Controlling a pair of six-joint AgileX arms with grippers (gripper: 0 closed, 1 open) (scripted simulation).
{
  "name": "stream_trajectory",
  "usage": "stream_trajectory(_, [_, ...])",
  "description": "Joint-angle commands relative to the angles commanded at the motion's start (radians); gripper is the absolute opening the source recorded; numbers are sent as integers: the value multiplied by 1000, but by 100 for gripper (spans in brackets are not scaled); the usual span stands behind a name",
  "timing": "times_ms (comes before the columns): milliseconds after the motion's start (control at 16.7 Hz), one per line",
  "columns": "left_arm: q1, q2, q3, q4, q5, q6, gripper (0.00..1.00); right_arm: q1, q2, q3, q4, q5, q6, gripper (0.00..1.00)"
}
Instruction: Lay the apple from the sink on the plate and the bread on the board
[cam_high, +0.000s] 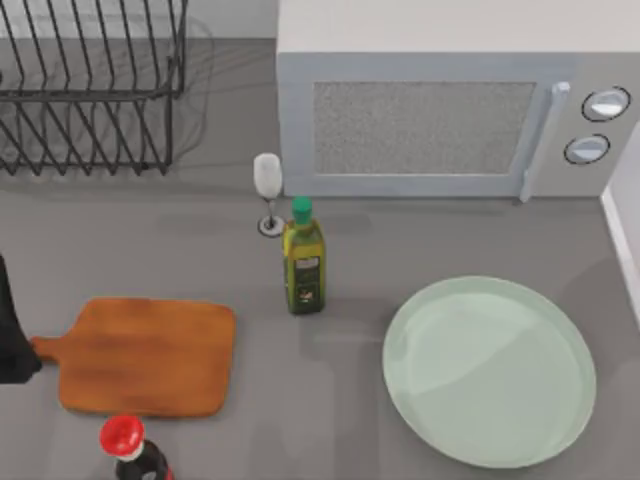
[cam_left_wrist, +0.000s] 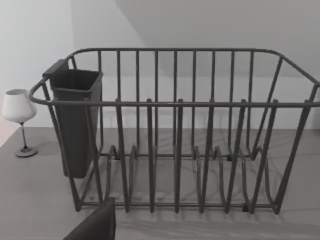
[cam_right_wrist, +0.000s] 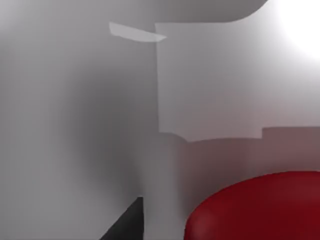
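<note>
Apple close below right wrist, plate bare, board bare

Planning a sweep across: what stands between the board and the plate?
In the top view, a green-capped oil bottle stands between the board and plate; otherwise bare table.

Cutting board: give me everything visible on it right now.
The board is an orange-brown wooden rectangle with rounded corners and visible grain, lying flat on the grey table at the top view's left. A short handle points left toward a dark arm part at the frame edge. Its top is bare; no bread on it yet. A dark bottle with a red cap stands just in front of it, and the green-capped oil bottle stands apart to its right.
</note>
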Motion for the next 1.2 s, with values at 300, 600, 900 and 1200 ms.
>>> stream_trajectory(300, [0, 0, 0, 0, 0, 0, 100, 0, 0, 0, 0, 0, 0, 0])
stream_trajectory(600, [0, 0, 0, 0, 0, 0, 100, 0, 0, 0, 0, 0, 0, 0])
stream_trajectory(900, [0, 0, 0, 0, 0, 0, 100, 1, -111, 45, -106, -14, 7, 0])
stream_trajectory(1200, [0, 0, 0, 0, 0, 0, 100, 1, -225, 115, -295, -15, 5, 0])
